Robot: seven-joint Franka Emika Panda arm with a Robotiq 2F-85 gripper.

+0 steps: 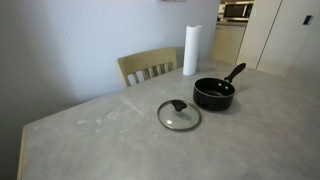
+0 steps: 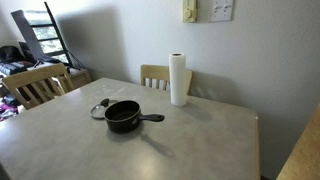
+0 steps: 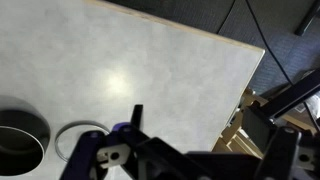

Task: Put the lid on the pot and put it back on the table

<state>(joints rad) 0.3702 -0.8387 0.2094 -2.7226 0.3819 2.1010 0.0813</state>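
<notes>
Lid [image 1: 179, 114] flat on counter [image 1: 90, 140], just beside pot [image 1: 213, 94], opposite its handle [image 1: 235, 72]; paper roll [image 1: 190, 50] behind pot; tool [image 3: 180, 155] above counter near pot, released; risk: you pinch the small knob [image 1: 178, 104] off-centre, lid tilts, clips pot, shoves it.

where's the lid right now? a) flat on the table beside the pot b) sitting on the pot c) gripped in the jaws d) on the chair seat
A: in an exterior view the lid lies flat on the table beside the pot, whose top is uncovered.
</notes>
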